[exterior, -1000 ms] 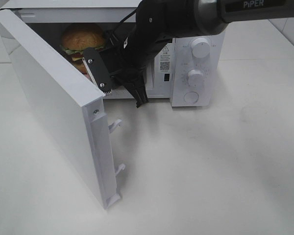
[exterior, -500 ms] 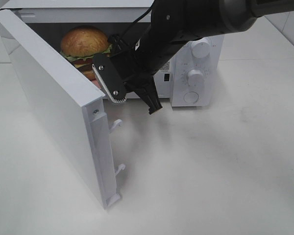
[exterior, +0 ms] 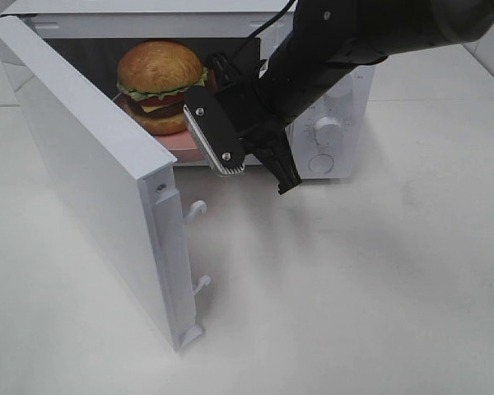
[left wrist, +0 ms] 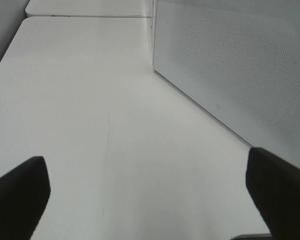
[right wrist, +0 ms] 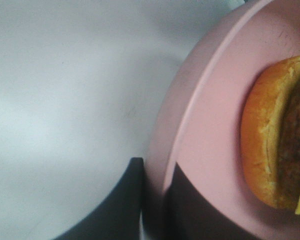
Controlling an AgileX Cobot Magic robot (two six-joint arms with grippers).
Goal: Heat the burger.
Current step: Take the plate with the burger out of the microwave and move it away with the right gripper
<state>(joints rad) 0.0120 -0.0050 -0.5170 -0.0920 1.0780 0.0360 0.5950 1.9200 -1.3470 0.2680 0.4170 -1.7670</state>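
The burger, with a golden bun, lettuce and cheese, sits on a pink plate at the mouth of the open white microwave. My right gripper reaches in from the right and is shut on the near rim of the plate. In the right wrist view the plate's rim runs between the two dark fingers, with the burger's bottom bun beyond. My left gripper is open and empty over bare table and does not show in the exterior view.
The microwave door stands wide open to the left, with its latch hooks pointing right. Its mesh outer face shows in the left wrist view. The control knobs are right behind my right arm. White table lies in front.
My right gripper has moved right and toward the front. The plate and burger have come with it from deeper inside the microwave to its opening.
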